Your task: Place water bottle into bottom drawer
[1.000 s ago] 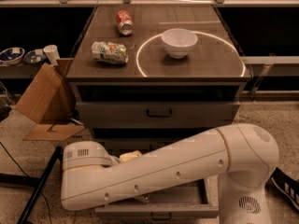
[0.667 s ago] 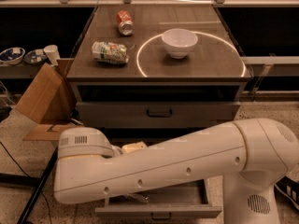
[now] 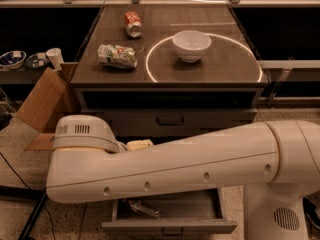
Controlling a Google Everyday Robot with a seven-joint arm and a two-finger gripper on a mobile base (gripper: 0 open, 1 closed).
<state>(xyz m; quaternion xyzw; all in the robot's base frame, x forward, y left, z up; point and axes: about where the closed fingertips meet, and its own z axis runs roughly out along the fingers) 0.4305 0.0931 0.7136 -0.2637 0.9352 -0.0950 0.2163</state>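
The bottom drawer (image 3: pixel 200 207) is pulled open at the foot of the cabinet, its narrow front (image 3: pixel 170 227) toward me. The water bottle (image 3: pixel 142 209), clear and crinkly, lies on its side in the drawer's left half, partly hidden by my arm. My white arm (image 3: pixel 165 166) stretches across the foreground from right to left, above the drawer. Its bulky end joint (image 3: pixel 80 134) sits left of the cabinet. My gripper is mostly hidden behind the arm, somewhere in front of the drawers, and only a tan part of it shows above the arm.
On the cabinet top stand a white bowl (image 3: pixel 191 45), a red soda can (image 3: pixel 133 24) on its side and a white-and-green container (image 3: pixel 117 56). A closed grey drawer (image 3: pixel 170 120) sits above. An open cardboard box (image 3: pixel 42 104) stands at the left, with small bowls (image 3: pixel 12 59) behind.
My arm has risen and swung a little to the left, uncovering the inside of the open bottom drawer with the bottle in it.
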